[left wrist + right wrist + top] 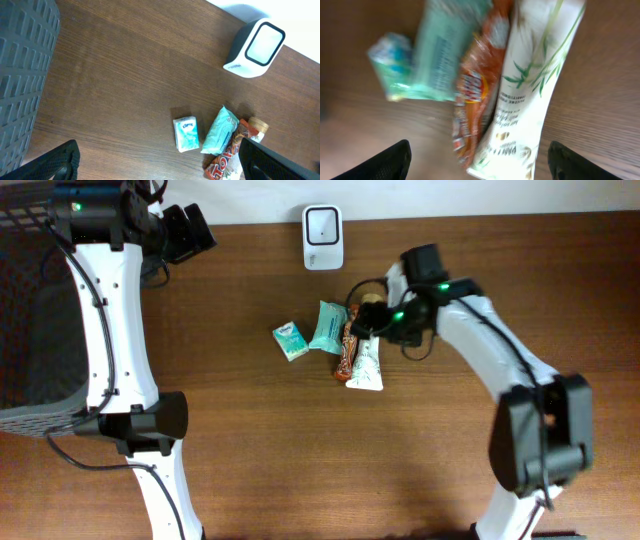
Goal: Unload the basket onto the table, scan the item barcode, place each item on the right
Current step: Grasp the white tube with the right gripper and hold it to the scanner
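Where overhead blurs — leaf print, white tube (530, 90)

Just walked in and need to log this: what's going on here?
The right gripper, jaws open, hovers over a cluster of items: white tube, snack bar, wipes pack and tissue pack. Nothing is held yet. The scanner stands apart, beyond them. The left gripper is open, off beside the basket.

A wooden table (300, 440) bears a scanner (323, 237) near its far edge; tissues (290, 340), wipes (326, 327), candy bar (347, 350) and tube (366, 365) lie clustered mid-table.
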Robot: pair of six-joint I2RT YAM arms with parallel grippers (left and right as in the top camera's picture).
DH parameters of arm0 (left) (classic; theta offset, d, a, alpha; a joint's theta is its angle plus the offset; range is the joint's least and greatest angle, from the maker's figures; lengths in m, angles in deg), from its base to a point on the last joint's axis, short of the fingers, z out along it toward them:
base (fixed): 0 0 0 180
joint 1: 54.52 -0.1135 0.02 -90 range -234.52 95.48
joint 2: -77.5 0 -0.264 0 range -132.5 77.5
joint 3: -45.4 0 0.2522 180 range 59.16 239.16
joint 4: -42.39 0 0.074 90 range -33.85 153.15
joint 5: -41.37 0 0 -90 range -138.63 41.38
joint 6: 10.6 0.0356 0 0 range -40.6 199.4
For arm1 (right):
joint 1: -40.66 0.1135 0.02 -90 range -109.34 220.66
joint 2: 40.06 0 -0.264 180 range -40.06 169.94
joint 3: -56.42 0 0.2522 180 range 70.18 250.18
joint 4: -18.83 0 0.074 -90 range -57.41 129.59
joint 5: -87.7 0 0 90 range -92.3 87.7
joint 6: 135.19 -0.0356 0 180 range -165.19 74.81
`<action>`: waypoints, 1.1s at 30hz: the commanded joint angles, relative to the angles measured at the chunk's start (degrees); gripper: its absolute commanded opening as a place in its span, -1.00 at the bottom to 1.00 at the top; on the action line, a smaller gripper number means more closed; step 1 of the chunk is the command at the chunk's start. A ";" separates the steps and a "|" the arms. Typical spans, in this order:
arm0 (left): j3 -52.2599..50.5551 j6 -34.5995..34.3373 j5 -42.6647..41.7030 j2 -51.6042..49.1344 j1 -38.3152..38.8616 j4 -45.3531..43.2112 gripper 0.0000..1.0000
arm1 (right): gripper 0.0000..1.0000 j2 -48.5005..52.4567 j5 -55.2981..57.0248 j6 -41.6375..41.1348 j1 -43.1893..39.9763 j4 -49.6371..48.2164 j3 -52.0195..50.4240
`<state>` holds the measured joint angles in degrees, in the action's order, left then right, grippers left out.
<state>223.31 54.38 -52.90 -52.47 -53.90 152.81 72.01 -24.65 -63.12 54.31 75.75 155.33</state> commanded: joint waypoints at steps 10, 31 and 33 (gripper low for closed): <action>0.55 0.70 -0.22 0.33 -0.04 0.04 0.98 | 0.21 3.80 15.41 -2.56 4.22 -3.52 -1.62; 0.55 0.70 -0.20 0.33 -0.17 0.04 0.98 | -0.92 1.95 34.45 7.48 5.49 -11.02 14.80; 0.55 0.70 -0.20 0.33 -0.17 0.04 0.98 | -0.92 2.21 29.77 9.97 5.57 -20.02 14.75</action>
<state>223.31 54.38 -52.90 -52.47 -53.92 152.85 75.71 7.32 -58.27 59.82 62.61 168.20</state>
